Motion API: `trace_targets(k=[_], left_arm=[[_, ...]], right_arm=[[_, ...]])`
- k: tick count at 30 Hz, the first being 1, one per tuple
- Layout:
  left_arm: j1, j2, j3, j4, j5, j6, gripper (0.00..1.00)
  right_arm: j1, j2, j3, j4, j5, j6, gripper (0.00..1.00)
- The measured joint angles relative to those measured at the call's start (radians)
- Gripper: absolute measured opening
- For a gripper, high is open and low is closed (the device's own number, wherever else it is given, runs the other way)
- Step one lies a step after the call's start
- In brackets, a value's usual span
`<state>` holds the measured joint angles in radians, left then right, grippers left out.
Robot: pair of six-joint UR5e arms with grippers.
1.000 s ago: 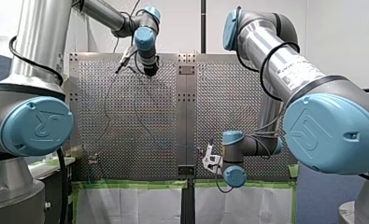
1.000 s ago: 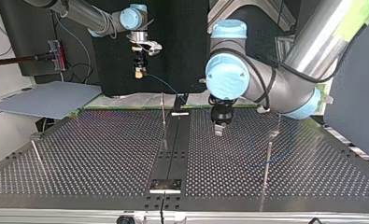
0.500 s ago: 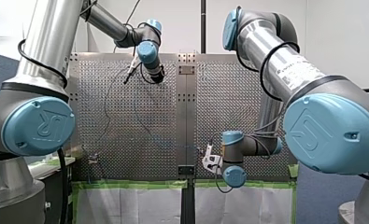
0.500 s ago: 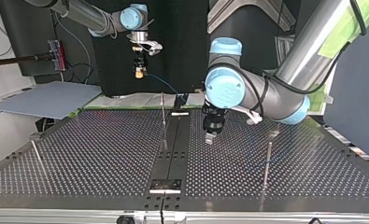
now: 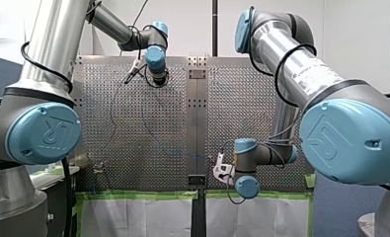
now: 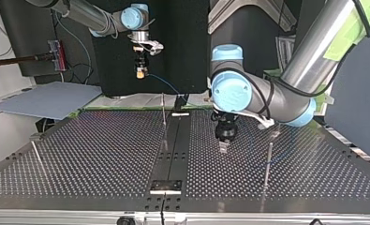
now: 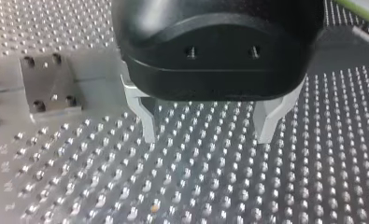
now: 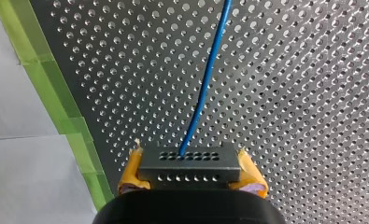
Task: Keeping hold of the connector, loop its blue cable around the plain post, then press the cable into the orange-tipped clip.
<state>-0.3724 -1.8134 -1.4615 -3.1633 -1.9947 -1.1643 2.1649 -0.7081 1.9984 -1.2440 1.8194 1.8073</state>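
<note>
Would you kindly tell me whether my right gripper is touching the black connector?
Touching. The right wrist view shows the black connector clamped in my right gripper, with a yellow pad pressed against each end.

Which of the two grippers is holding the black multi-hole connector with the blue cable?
My right gripper: its yellow pads clamp the black connector, blue cable leading away. My left gripper hangs open and empty.
</note>
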Motion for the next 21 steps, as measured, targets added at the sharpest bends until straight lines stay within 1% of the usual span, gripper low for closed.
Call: trace_targets(k=[4,9,12,16,21], left_arm=[[0.003,-0.006,0.000,0.020,-0.030,0.018,1.00],[0.003,-0.032,-0.001,0.026,-0.057,0.047,1.00],[0.004,-0.041,-0.001,0.040,-0.078,0.060,1.00],[0.008,-0.052,-0.002,0.063,-0.115,0.090,1.00],[0.014,-0.078,-0.002,0.075,-0.153,0.126,1.00]], right_arm=[[0.001,0.000,0.000,-0.001,0.000,0.000,0.00],[0.002,0.000,0.000,-0.003,0.000,0.000,0.00],[0.003,0.000,0.000,-0.003,0.000,0.000,0.00],[0.005,0.000,0.000,-0.003,0.000,0.000,0.00],[0.006,0.000,0.000,-0.004,0.000,0.000,0.00]])
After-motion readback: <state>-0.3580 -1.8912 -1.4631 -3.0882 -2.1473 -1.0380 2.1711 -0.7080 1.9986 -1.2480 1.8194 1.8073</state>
